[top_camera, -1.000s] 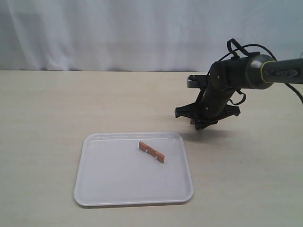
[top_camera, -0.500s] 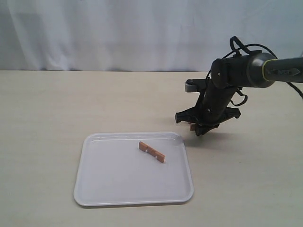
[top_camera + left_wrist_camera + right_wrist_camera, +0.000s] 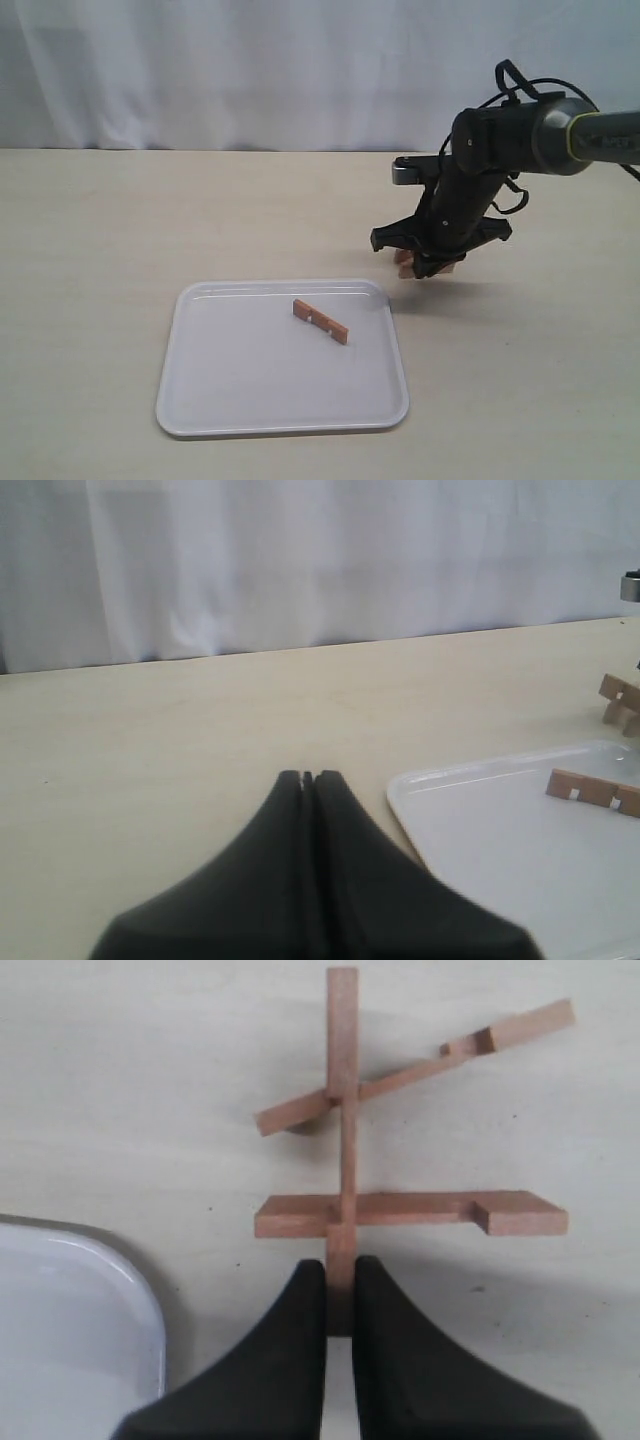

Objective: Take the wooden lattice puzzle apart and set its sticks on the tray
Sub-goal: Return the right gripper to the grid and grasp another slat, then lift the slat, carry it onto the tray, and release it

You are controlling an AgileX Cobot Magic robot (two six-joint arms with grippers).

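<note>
Wooden lattice puzzle point(image 3: 342, 1110) stick is clamped by right end effector point(image 3: 340, 1265); tray point(image 3: 200, 400) holds one stick point(image 3: 321, 321); left end effector point(image 3: 307, 776) pressed closed.

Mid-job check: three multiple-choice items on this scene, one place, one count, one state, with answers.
1. Where does the lone stick lie? A in the tray; B beside it; C under it.
2. How many sticks are outside the tray? A two; B three; C four.
3. The right gripper is: A open; B shut on nothing; C shut on a stick.
Answers: 1A, it rests inside the rim; 2B, the right wrist view shows three separate sticks; 3C, it pinches one stick's end.
</note>
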